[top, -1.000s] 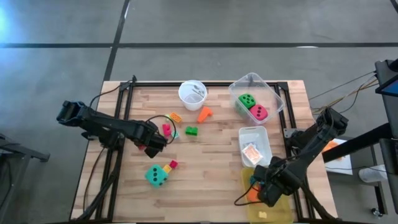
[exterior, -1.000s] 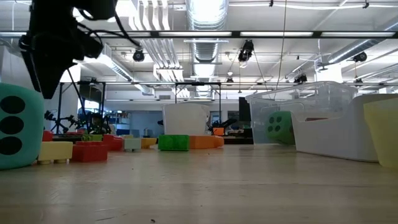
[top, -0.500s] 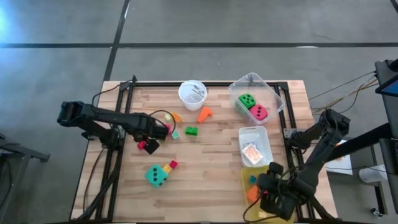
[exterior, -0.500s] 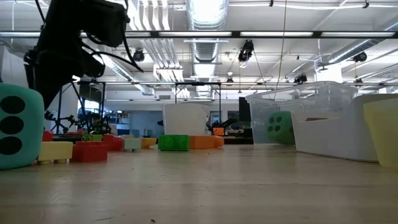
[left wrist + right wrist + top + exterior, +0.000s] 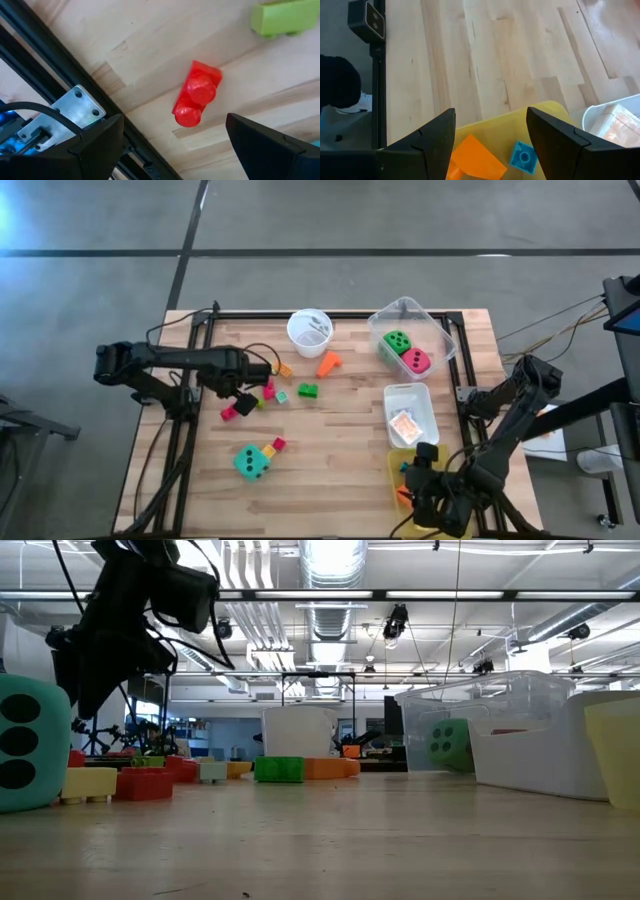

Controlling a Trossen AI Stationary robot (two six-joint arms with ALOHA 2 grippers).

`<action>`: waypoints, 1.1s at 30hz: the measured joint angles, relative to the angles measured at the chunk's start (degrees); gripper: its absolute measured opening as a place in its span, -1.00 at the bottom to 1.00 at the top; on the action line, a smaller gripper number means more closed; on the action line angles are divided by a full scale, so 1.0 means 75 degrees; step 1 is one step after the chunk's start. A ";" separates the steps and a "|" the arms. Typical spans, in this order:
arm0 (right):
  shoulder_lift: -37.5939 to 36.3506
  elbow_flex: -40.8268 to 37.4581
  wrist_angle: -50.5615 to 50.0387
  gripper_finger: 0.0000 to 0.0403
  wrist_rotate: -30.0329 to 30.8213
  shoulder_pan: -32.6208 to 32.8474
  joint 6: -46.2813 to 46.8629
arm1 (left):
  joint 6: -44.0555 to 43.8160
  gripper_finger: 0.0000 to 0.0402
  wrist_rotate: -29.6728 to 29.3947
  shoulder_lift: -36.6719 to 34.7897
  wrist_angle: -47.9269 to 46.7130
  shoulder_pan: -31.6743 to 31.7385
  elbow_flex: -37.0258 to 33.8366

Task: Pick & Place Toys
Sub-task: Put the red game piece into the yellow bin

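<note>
My left gripper is open above the table, left of centre. A red block lies flat on the wood between and beyond its fingers, untouched; it also shows in the high view. A pink block, a green block and an orange block lie nearby. A teal die sits near the front with a yellow block and a red block. My right gripper is open and empty over the yellow bin, which holds an orange block and a blue block.
A white cup stands at the far middle. A clear bin at the far right holds a green die and a pink die. A white bin holds a card pack. Bare wood lies at the near centre.
My left arm has swung toward the table's far edge and sunk a little; the red block lies where it was. My right gripper has gone toward the near edge, over the yellow bin.
</note>
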 joint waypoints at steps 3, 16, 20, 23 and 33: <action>0.0000 -0.0003 0.0011 0.18 0.0079 0.0000 -0.0016 | 0.0070 0.76 -0.0006 0.0000 0.0010 0.0125 -0.0016; 0.0006 -0.0017 0.0034 0.18 0.0131 0.0000 -0.0016 | 0.0784 0.75 -0.0177 0.0003 0.1376 -0.0008 -0.1087; 0.0006 -0.0020 0.0046 0.18 0.0131 -0.0004 -0.0016 | 0.0756 0.75 -0.0163 0.0000 0.1816 -0.0085 -0.1015; 0.0006 -0.0020 0.0049 0.18 0.0129 -0.0006 -0.0016 | 0.0493 0.75 -0.0057 0.0000 0.1740 -0.0082 -0.1032; 0.0006 -0.0020 0.0061 0.18 0.0130 -0.0006 -0.0074 | 0.0305 0.75 0.0429 0.0003 0.2062 -0.0114 -0.1036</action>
